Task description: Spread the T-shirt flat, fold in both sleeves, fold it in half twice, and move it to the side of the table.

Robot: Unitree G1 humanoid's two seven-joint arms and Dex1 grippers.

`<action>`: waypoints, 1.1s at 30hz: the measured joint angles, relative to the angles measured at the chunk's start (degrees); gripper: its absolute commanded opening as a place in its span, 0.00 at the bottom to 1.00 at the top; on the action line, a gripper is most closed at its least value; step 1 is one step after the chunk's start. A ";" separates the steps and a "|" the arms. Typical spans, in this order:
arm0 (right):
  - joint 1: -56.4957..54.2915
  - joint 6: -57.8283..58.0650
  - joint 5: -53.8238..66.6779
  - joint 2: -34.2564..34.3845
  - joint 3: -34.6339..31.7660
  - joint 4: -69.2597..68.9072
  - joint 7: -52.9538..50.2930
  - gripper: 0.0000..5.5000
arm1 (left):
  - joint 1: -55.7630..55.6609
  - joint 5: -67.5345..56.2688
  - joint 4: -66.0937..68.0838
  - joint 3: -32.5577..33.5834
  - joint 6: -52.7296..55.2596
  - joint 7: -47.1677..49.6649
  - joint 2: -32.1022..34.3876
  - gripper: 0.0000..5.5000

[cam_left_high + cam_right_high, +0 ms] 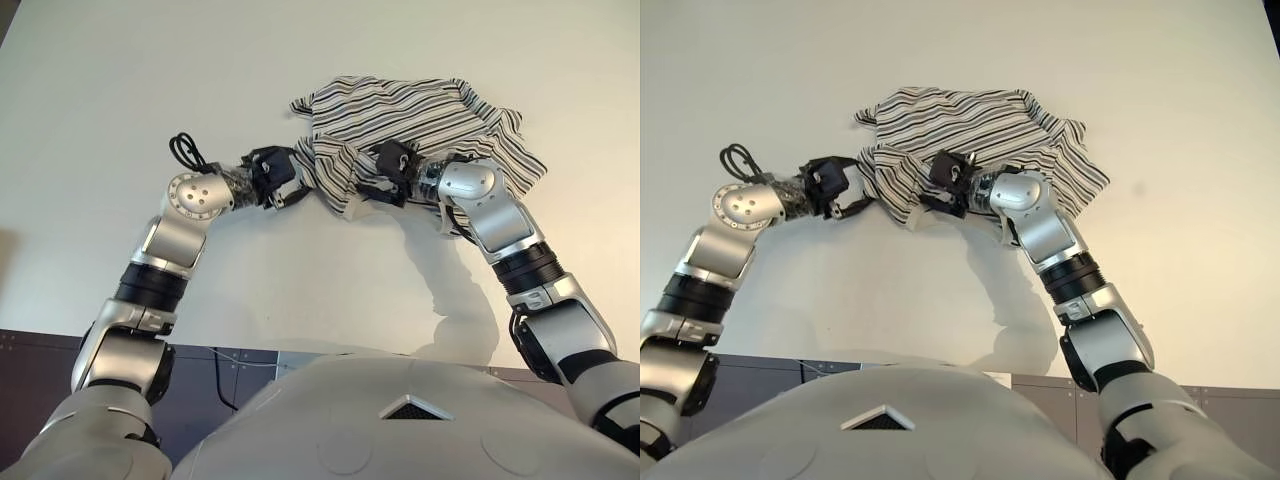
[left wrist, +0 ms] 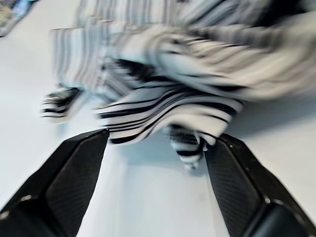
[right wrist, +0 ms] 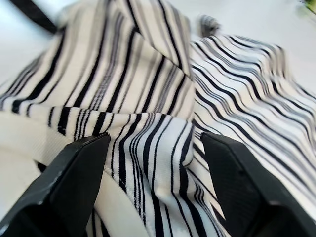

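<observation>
1. Striped cloth is lying bunched on the white table (image 1: 100, 80) in the left eye view. The T-shirt (image 1: 420, 115) is stretching side to side from the left gripper to beyond the right one. The left gripper (image 1: 283, 195) is hanging just beside its near left corner, while the right gripper (image 1: 372, 188) is sitting over its near edge, so it is the nearer one.
2. Left wrist view: the left gripper's fingers (image 2: 74, 168) are standing spread, with a hem drooping just past the tips and nothing pinched.
3. Right wrist view: the right gripper's fingers (image 3: 74, 173) are standing spread, straddling a ridge of cloth without clamping it.

L gripper (image 2: 162, 136) fingers spread wide, R gripper (image 3: 155, 137) likewise, both arms bent inward
</observation>
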 measured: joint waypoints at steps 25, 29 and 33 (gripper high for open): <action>-16.52 -1.53 4.24 6.74 -7.48 31.28 -5.93 0.62 | -0.09 -7.86 -6.81 -3.33 11.68 -12.24 -5.35 0.62; -23.39 -2.64 2.25 10.27 -10.81 44.60 -20.55 0.62 | 4.26 -7.77 -15.54 -5.25 11.66 -17.95 0.49 0.62; -28.25 -2.52 2.49 11.51 -16.94 55.09 -32.95 0.62 | 13.73 -7.03 -25.58 -4.72 6.99 -19.47 8.22 0.62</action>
